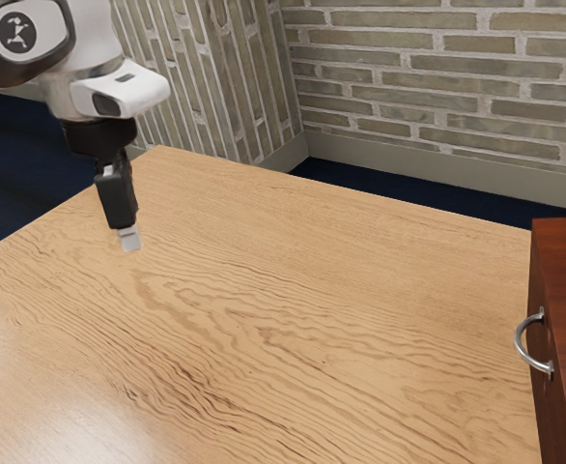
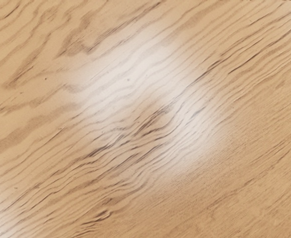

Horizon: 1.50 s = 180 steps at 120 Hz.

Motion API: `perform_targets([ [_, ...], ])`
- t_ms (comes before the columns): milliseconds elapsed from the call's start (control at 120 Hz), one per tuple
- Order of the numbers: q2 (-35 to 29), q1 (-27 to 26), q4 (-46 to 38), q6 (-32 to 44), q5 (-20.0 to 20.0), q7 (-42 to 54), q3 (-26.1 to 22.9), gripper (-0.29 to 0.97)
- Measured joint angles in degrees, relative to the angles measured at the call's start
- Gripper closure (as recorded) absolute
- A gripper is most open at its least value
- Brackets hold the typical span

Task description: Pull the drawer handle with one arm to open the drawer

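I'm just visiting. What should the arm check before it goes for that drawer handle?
1. Handle in sight: ok.
2. Gripper at the handle: not ok, it hangs far off above the table.
3. Way between them free: ok, bare wood.
4. Gripper height matches the handle: cannot tell.
5. Drawer already open: cannot tell, it is mostly cut off at the exterior view's right edge.

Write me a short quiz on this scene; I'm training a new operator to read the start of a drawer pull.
1. True or false: the claw is touching the drawer handle.
2. Where does the handle sit in the exterior view? A) far right B) centre C) upper left
3. What surface lies under the claw?
Key: 1 false, they are far apart; 2 A; 3 the wooden table.
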Motion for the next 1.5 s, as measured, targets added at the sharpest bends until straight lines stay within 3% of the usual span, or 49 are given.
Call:
perform_targets([
  [208,1.56,-0.42,1.04,2.50,-0.01,6.23,-0.11,0.00],
  [342,2.77,-2.23,1.39,3.18,-5.28,14.38,-0.24,0.00],
  [425,3.46,-6.08,1.87,3.43,-2.56,20.44,-0.80,0.00],
  [542,8.28,-8.79,6.38,4.05,-0.68,29.85,-5.98,0.00],
  [642,10.86,-12.93,7.23,6.12,-3.80,38.51,-8.73,0.00],
  [767,13.39,-11.87,7.30,10.36,-6.15,48.11,-13.85,0.03],
  [1033,16.47,-10.79,6.27,22.39,-15.73,66.86,-14.86,0.17],
  [1233,19.28,-10.93,6.44,27.60,-18.07,77.07,-15.75,0.34],
  [1500,21.66,-11.13,6.65,31.66,-20.63,86.36,-15.99,0.40],
])
